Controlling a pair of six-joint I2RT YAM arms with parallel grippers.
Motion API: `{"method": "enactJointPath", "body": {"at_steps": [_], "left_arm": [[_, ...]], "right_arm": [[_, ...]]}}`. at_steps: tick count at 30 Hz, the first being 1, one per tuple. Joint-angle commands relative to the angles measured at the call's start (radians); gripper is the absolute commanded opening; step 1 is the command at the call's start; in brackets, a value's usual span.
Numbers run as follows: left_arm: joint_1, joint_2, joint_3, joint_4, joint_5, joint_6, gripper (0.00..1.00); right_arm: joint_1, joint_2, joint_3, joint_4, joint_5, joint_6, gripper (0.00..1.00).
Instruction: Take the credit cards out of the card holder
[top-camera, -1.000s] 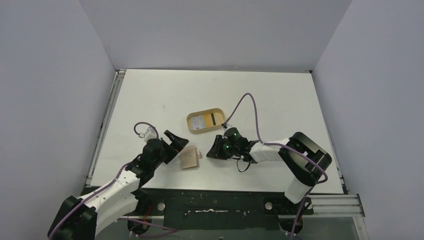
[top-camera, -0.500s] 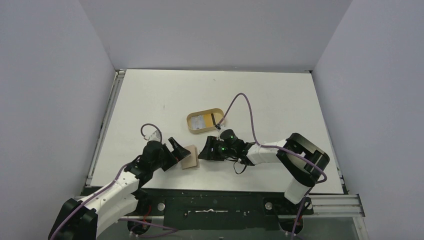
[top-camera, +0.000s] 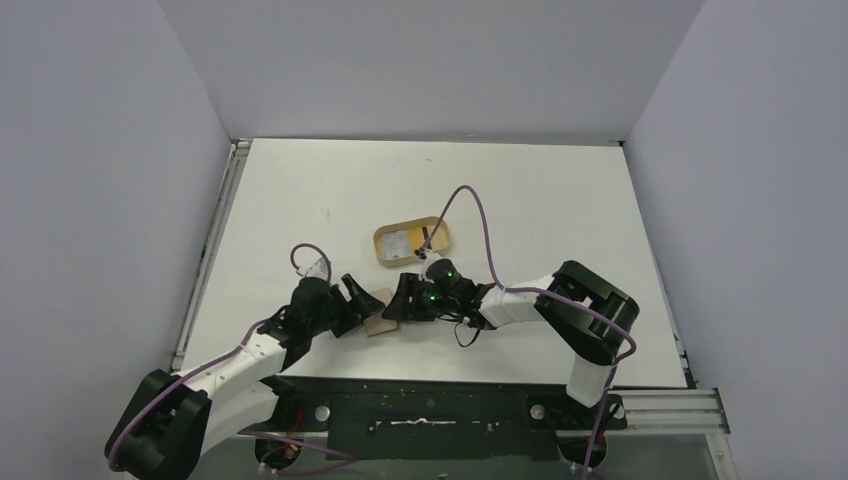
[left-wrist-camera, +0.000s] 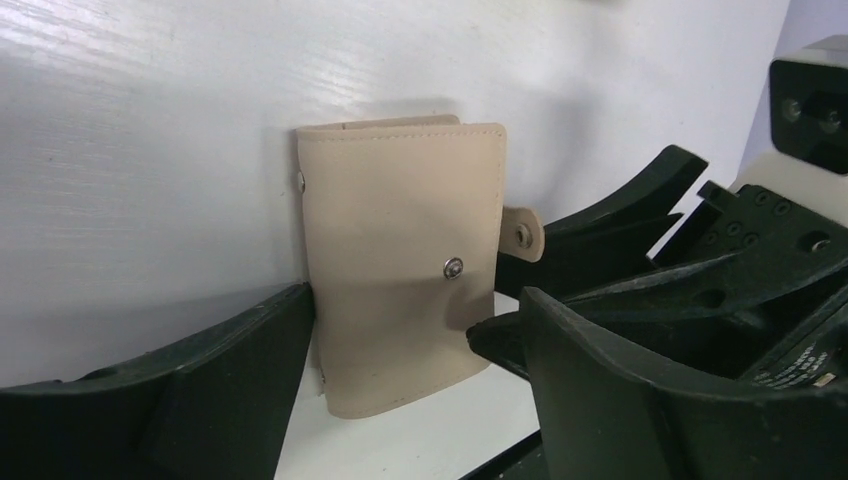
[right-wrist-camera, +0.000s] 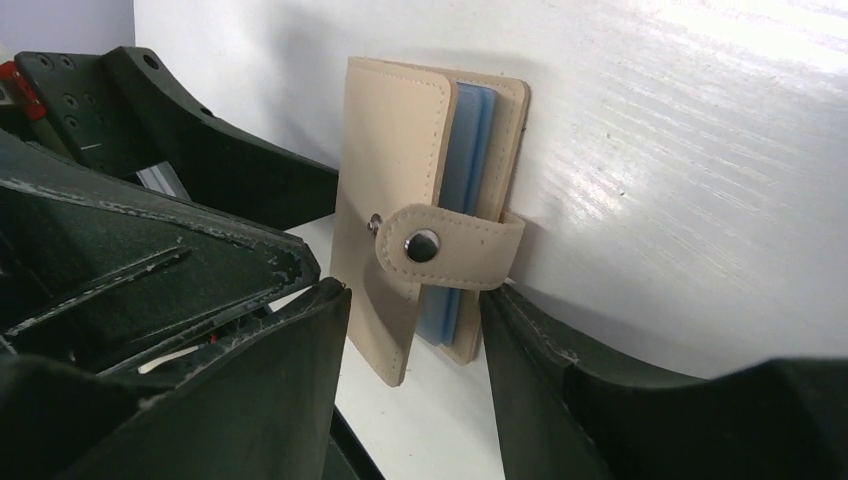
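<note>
The tan card holder (top-camera: 378, 318) lies on the white table, folded, its strap tab (right-wrist-camera: 450, 246) unsnapped at the open edge. Pale blue credit cards (right-wrist-camera: 462, 170) show edge-on between its flaps in the right wrist view. My left gripper (top-camera: 352, 300) is open at its left side, and its fingers straddle the card holder (left-wrist-camera: 400, 270) in the left wrist view. My right gripper (top-camera: 400, 303) is open at its right side, a finger on either side of the strap end (right-wrist-camera: 415, 292). The two grippers face each other closely.
An oval tan tray (top-camera: 385, 253) with a raised rim stands just behind the grippers and holds a whitish flat piece and a dark-striped yellow piece. The right arm's purple cable (top-camera: 478, 215) loops over the tray. The table's front edge is in front of the card holder.
My right gripper has moved left up to the card holder's strap side. My left gripper has moved right and closed in on the other side. The card holder has shifted slightly.
</note>
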Motion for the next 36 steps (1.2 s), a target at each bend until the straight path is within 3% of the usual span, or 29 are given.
{"method": "enactJointPath", "body": {"at_steps": [1,9,12,18,22,25,36], "left_arm": [[-0.001,-0.008,-0.037,-0.06,0.009,0.024,0.69],[0.0,-0.073,-0.053,-0.073,0.0,0.003,0.13],[0.001,-0.111,-0.057,-0.085,-0.009,-0.009,0.0],[0.002,-0.176,-0.07,-0.082,-0.011,-0.013,0.0],[0.002,-0.177,-0.08,-0.068,-0.006,-0.003,0.0],[0.003,-0.158,-0.08,-0.065,-0.004,0.001,0.0],[0.004,-0.131,-0.034,-0.144,-0.026,0.009,0.0]], "right_arm": [[0.006,0.021,0.042,0.038,0.021,-0.006,0.51],[0.013,0.034,0.047,0.039,0.019,-0.003,0.35],[0.013,0.036,0.044,0.042,0.018,-0.003,0.28],[0.013,0.038,0.04,0.052,0.015,0.002,0.25],[0.014,0.009,0.029,0.03,0.024,-0.007,0.42],[0.013,-0.045,0.02,-0.034,0.065,-0.041,0.45],[0.047,-0.25,0.103,-0.347,0.286,-0.26,0.32]]}}
